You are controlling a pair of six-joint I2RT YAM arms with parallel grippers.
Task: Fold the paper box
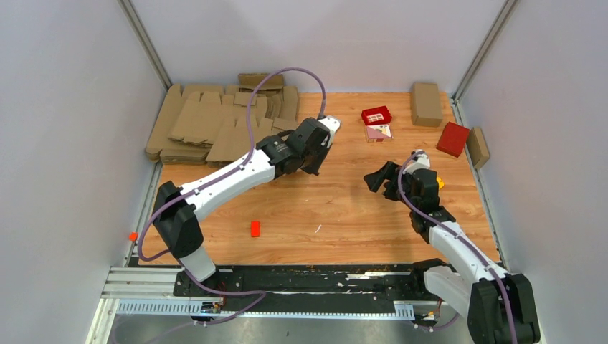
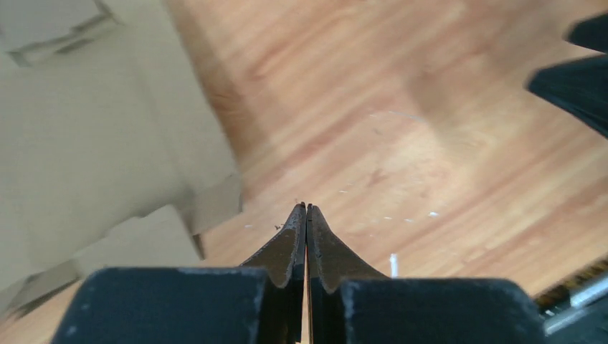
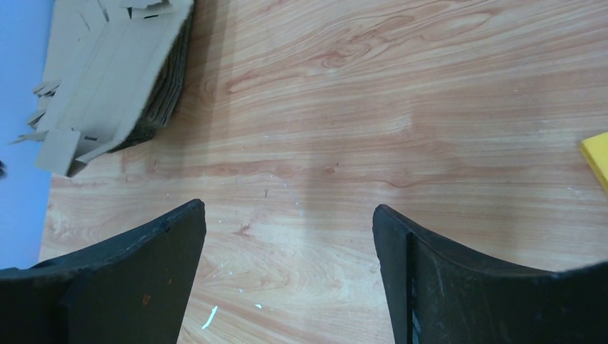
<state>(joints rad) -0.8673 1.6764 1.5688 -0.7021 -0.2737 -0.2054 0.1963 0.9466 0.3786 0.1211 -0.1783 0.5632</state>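
Note:
The paper box sheets (image 1: 208, 122) lie flat in a brown cardboard stack at the table's back left. They also show in the left wrist view (image 2: 107, 143) and the right wrist view (image 3: 115, 64). My left gripper (image 1: 314, 166) hovers just right of the stack, over bare wood. Its jaws are pressed together with nothing between them (image 2: 307, 208). My right gripper (image 1: 380, 180) is at centre right, open wide and empty above the wood (image 3: 287, 208). Neither gripper touches the cardboard.
Two folded brown cartons (image 1: 426, 104) (image 1: 478, 147) and two red boxes (image 1: 376, 115) (image 1: 453, 138) sit at the back right. A small red piece (image 1: 255, 228) lies near the front. A yellow object (image 3: 596, 158) is beside the right gripper. Grey walls enclose the table.

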